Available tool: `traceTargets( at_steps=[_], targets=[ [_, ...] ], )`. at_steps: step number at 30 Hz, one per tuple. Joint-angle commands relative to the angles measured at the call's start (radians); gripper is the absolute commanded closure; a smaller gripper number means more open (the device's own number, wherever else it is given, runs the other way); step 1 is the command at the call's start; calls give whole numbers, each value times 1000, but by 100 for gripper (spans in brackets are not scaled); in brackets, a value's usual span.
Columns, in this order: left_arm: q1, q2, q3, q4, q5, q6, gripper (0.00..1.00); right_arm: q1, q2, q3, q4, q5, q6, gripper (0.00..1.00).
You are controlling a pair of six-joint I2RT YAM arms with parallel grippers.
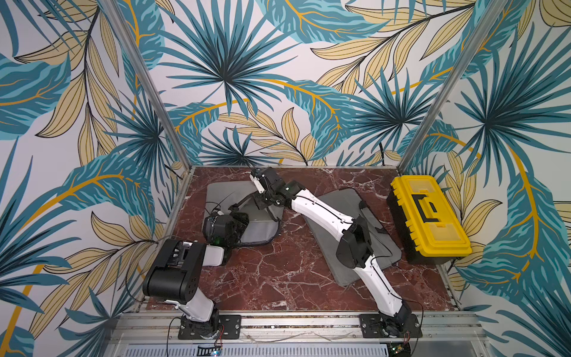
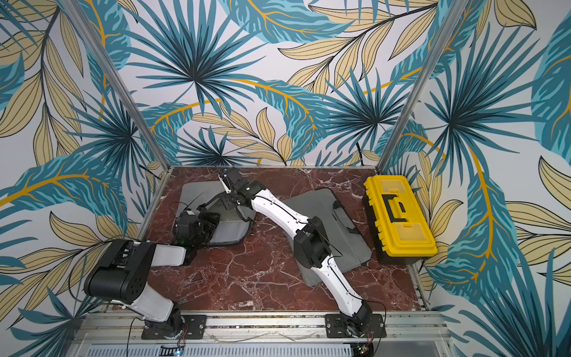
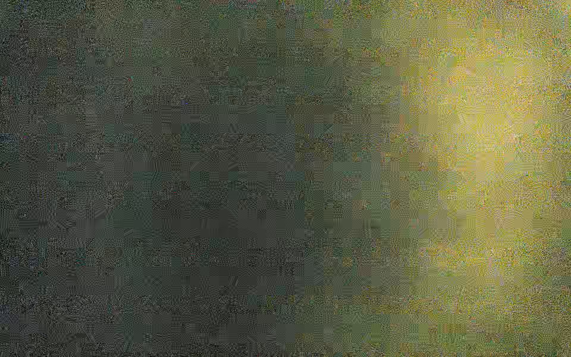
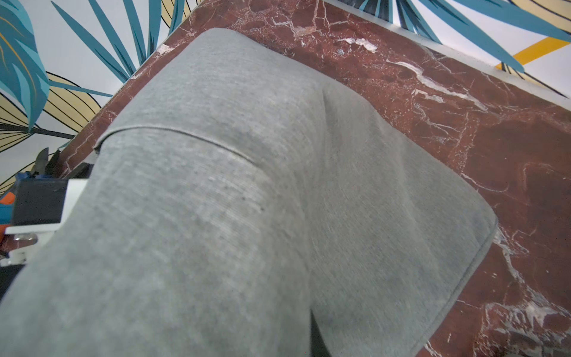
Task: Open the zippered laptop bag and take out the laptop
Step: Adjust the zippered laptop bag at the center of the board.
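Both arms are at the laptop bag (image 1: 222,191), far left on the bench (image 1: 278,272). Your right end effector (image 1: 258,185) is closed on its top flap; your left end effector (image 1: 239,221) is buried inside, so you can't tell its state. The laptop is hidden, likely heavy, stiff and slick: grip its near edge squarely.

A robot lab cell: aluminium frame posts (image 1: 146,83), leaf-print walls (image 1: 278,61), arms (image 1: 321,210) bolted to a rail (image 1: 296,321).

I see leaf-patterned wallpaper (image 1: 278,77) in teal and yellow on 3 sides. 2 aluminium posts (image 1: 147,83) rise from the back corners of a red-brown marble bench (image 1: 278,272), evenly lit.
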Motion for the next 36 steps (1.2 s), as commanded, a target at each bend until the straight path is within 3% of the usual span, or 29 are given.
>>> traceTargets(
  at_steps=[1,8,16,22,32,36],
  targets=[
    [13,52,66,103,43,21,40,9,2,47,118,-91,35,100],
    [29,149,98,203,89,-8,48,9,15,47,134,-114,43,100],
    [36,211,154,227,126,-24,51,8,31,49,153,-150,56,100],
    [36,318,172,422,153,-93,52,-27,47,54,161,-202,80,100],
    [35,383,241,466,167,-122,65,-28,56,57,158,-246,90,100],
    [35,405,248,473,160,-143,75,-28,61,56,154,-251,95,100]
  ],
)
